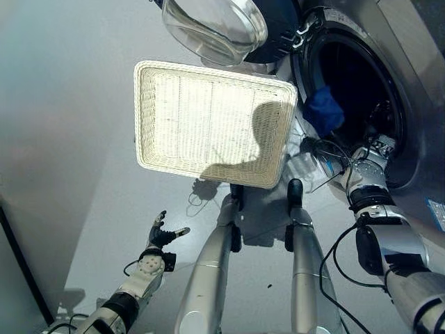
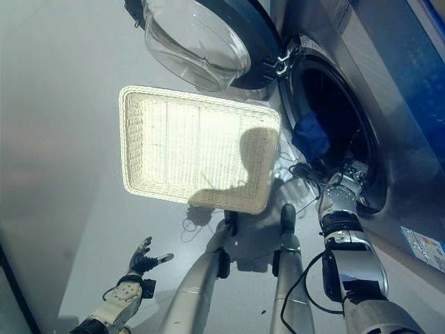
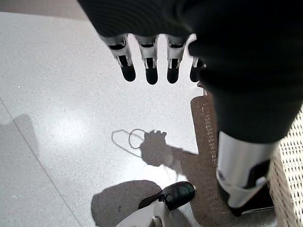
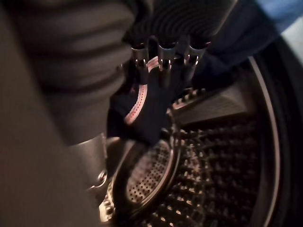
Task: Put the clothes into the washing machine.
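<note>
The washing machine [image 1: 410,42] stands at the upper right with its round door [image 1: 215,28] swung open. A blue cloth [image 1: 323,108] lies inside the drum's mouth. My right hand [image 1: 379,149] reaches into the lower edge of that opening. In the right wrist view its fingers [image 4: 165,59] curl on a dark navy garment with a pink stripe [image 4: 144,106], which hangs over the perforated drum [image 4: 213,179]. The white wicker basket [image 1: 208,125] sits on the floor before the machine with nothing in it. Low on the left, my left hand [image 1: 160,233] hovers over the floor, fingers [image 3: 151,71] straight.
Grey floor [image 1: 69,104] spreads left of the basket. The open glass door overhangs the basket's far edge. A dark wall edge [image 1: 21,264] runs along the lower left.
</note>
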### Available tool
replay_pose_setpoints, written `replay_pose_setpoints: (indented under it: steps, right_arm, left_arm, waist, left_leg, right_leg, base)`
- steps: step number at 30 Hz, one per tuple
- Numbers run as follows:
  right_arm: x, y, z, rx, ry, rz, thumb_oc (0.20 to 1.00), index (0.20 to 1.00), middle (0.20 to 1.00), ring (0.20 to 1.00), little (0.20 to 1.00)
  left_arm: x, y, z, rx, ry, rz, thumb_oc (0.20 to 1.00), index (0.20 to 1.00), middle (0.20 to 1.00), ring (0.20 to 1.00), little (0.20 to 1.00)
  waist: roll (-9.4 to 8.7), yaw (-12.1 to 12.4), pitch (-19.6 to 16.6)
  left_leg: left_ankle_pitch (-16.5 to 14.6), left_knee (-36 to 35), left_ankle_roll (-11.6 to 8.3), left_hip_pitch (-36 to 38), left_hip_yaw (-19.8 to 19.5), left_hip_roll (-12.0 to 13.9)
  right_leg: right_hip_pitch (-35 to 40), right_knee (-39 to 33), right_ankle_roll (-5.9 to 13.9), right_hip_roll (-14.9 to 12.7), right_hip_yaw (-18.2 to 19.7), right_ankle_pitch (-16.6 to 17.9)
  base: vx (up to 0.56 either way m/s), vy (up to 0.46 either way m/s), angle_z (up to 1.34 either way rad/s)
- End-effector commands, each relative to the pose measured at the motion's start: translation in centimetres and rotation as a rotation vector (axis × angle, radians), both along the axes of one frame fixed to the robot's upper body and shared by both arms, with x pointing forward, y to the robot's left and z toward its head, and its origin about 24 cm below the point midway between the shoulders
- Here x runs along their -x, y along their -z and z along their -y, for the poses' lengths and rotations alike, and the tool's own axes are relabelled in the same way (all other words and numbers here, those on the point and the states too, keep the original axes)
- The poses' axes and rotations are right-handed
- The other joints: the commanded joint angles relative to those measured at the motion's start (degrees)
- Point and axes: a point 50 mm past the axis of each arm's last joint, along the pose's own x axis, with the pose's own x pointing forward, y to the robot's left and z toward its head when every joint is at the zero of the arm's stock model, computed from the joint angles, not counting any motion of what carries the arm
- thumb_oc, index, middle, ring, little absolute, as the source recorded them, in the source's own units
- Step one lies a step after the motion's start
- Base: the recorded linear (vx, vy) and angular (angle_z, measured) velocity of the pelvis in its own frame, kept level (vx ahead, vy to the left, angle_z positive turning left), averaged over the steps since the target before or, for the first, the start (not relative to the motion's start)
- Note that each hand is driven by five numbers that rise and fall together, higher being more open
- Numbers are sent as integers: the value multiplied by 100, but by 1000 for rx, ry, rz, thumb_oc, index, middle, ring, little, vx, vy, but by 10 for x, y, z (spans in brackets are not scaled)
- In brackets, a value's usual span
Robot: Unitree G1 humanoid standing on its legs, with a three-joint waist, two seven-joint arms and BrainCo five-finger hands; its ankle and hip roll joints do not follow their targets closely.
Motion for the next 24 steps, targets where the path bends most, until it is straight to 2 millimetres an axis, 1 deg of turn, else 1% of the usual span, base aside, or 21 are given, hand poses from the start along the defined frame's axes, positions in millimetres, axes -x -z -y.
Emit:
replay_pose_setpoints:
  steps: [1, 2, 4, 5, 7, 10, 14, 16, 17, 18, 20, 21, 24]
  right_arm:
    - [28, -26, 52, 195, 150, 95, 1000, 1000, 1000, 1000, 1000]
    - [28, -24, 52, 194, 141, 100, 1000, 1000, 1000, 1000, 1000]
    - [26, -9, 46, 172, 76, 113, 1000, 1000, 1000, 1000, 1000]
    - [25, -6, 45, 169, 66, 113, 1000, 1000, 1000, 1000, 1000]
    - [23, 5, 36, 143, 34, 110, 1000, 1000, 1000, 1000, 1000]
    - [20, 16, 25, 88, 0, 102, 1000, 1000, 1000, 1000, 1000]
    - [15, 43, 1, 27, -76, 51, 1000, 1000, 1000, 1000, 1000]
    - [15, 63, -14, -3, -118, -14, 1000, 1000, 1000, 1000, 1000]
    - [15, 67, -17, -8, -125, -25, 1000, 1000, 1000, 1000, 1000]
    - [16, 77, -22, -16, -140, -54, 1000, 1000, 1000, 1000, 1000]
    - [18, 87, -26, -11, -152, -81, 1000, 1000, 1000, 1000, 1000]
    - [20, 95, -31, -8, -167, -107, 1000, 1000, 1000, 1000, 1000]
    - [21, 100, -34, -5, -177, -125, 1000, 1000, 1000, 1000, 1000]
  left_arm:
    - [7, 9, 2, 19, -33, -30, 1000, 1000, 1000, 1000, 1000]
    - [7, 10, 2, 21, -34, -30, 1000, 1000, 1000, 1000, 1000]
    - [6, 11, 3, 26, -36, -32, 1000, 1000, 1000, 1000, 1000]
    - [6, 11, 3, 29, -38, -33, 1000, 1000, 1000, 1000, 1000]
    - [7, 14, 5, 31, -39, -37, 1000, 1000, 1000, 1000, 1000]
    - [8, 16, 8, 37, -42, -37, 1000, 1000, 1000, 1000, 1000]
    - [8, 18, 15, 56, -46, -35, 1000, 1000, 1000, 1000, 1000]
    - [9, 20, 20, 72, -50, -34, 1000, 1000, 1000, 1000, 1000]
    - [9, 20, 21, 75, -51, -32, 1000, 1000, 1000, 1000, 1000]
    - [9, 20, 23, 81, -51, -28, 1000, 1000, 1000, 1000, 1000]
    - [9, 21, 27, 91, -54, -22, 1000, 1000, 1000, 1000, 1000]
    - [9, 21, 30, 98, -55, -15, 1000, 1000, 1000, 1000, 1000]
    - [8, 21, 33, 105, -60, -9, 1000, 1000, 1000, 1000, 1000]
  waist:
    - [463, -159, -66]
    - [462, -161, -66]
    - [460, -181, -66]
    - [464, -184, -66]
    - [463, -190, -66]
    - [458, -202, -66]
    - [470, -221, -66]
    - [478, -243, -66]
    - [480, -250, -66]
    - [490, -269, -66]
    - [514, -283, -66]
    - [538, -297, -66]
    - [561, -315, -66]
  left_leg:
    - [-352, 398, -279, 45, -196, -259]
    - [-348, 392, -280, 44, -196, -259]
    - [-330, 355, -293, 56, -192, -257]
    - [-325, 344, -295, 60, -193, -255]
    - [-308, 280, -307, 103, -192, -246]
    - [-275, 185, -315, 143, -177, -235]
    - [-202, 25, -341, 199, -149, -219]
    - [-161, -43, -357, 211, -122, -203]
    - [-147, -62, -362, 211, -109, -195]
    - [-114, -125, -377, 205, -57, -165]
    - [-59, -199, -402, 191, -12, -137]
    - [-16, -265, -421, 174, 18, -114]
    - [43, -352, -436, 166, 46, -93]
  right_leg:
    - [92, -388, -261, 346, -617, 435]
    - [92, -395, -256, 339, -620, 441]
    - [111, -441, -231, 304, -624, 470]
    - [115, -448, -226, 301, -623, 475]
    - [159, -483, -209, 290, -626, 488]
    - [199, -543, -197, 295, -622, 514]
    - [247, -653, -191, 296, -608, 571]
    - [259, -714, -196, 294, -589, 600]
    - [258, -727, -196, 295, -586, 606]
    - [256, -753, -196, 299, -585, 607]
    - [238, -774, -198, 309, -572, 614]
    - [213, -802, -196, 310, -554, 626]
    - [194, -833, -193, 317, -536, 644]
  base:
    - [-31, 35, 1]
    - [-36, 29, 0]
    - [-38, 33, 0]
    - [-33, 39, -1]
    - [-29, 35, 0]
    - [-40, 27, 0]
    - [-38, 51, -2]
    - [-44, 75, -3]
    - [-48, 66, -3]
    - [-34, 54, -3]
    - [-33, 59, -1]
    - [-31, 53, -3]
    - [-35, 58, -4]
